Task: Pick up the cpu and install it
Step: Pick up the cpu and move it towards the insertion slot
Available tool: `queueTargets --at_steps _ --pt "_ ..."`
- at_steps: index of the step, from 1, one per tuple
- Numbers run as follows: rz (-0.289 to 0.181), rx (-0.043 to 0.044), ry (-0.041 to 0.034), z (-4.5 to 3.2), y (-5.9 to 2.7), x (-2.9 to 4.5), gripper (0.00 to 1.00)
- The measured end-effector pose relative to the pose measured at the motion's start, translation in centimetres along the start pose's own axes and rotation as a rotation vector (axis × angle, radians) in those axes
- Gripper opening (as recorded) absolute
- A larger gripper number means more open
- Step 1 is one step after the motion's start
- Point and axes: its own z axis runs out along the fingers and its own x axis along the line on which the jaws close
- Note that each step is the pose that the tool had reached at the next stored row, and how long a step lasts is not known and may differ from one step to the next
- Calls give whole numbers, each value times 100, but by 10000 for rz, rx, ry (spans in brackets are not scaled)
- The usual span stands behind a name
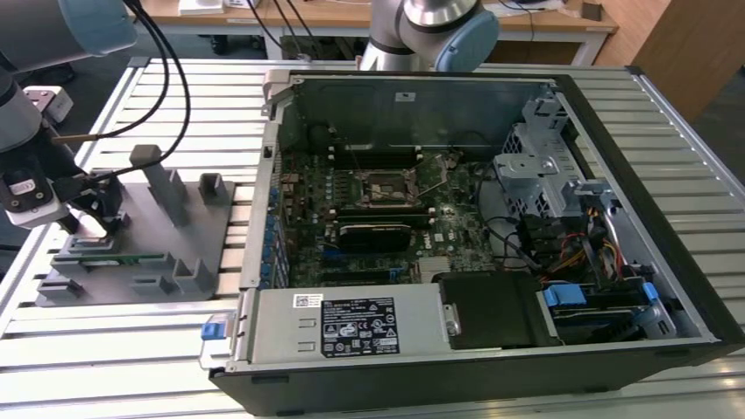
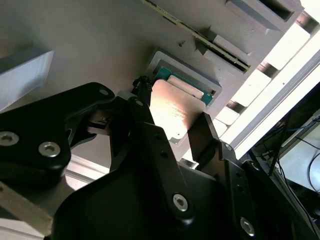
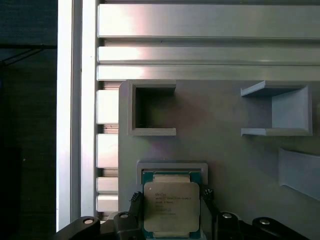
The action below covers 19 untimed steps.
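The cpu (image 3: 171, 212), a flat square chip with a silver-grey metal top, sits between the two black fingers of my gripper (image 3: 171, 196), which is shut on its opposite edges. It is held at a shallow grey pocket (image 3: 172, 165) in the grey fixture tray; I cannot tell whether it still rests in that pocket. In the second wrist view the cpu (image 2: 175, 117) shines between the fingers, with the pocket (image 2: 167, 62) just beyond it. In the exterior view my gripper (image 1: 99, 225) hangs over the tray (image 1: 174, 253) at the exterior view's left. The motherboard socket (image 1: 385, 185) lies inside the open computer case (image 1: 652, 218).
A long green memory stick (image 1: 117, 258) lies in the tray near the gripper. Upright grey blocks (image 1: 157, 175) stand on the tray. A second arm's base (image 1: 425, 35) stands behind the case. The case holds a drive cage (image 1: 536, 166), cables and a power supply (image 1: 349, 323). The slatted table (image 1: 140, 367) extends around everything.
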Motion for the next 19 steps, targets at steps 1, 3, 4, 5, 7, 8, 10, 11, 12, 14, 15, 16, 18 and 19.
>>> queueTargets --at_steps 1,3,4,5,7,8,10,11,12,14,15,16,18,19 --pt "0 0 0 0 0 0 54" --pt "0 1 2 -2 0 1 54" --pt "1 2 3 -3 0 2 54" --pt "-1 3 6 -4 -1 5 54" --pt "-1 3 4 -4 -1 5 54" --pt "0 2 3 -3 -1 5 54" --pt "0 1 0 -3 0 5 54" --pt "0 0 -1 -5 0 5 54" --pt "0 3 3 -12 0 5 54" --pt "0 2 2 -23 0 5 54" --pt "0 2 2 -29 0 5 54" --pt "0 2 2 -34 0 5 54" --pt "0 0 -1 -37 1 5 54" --pt "0 1 0 -40 1 5 54"
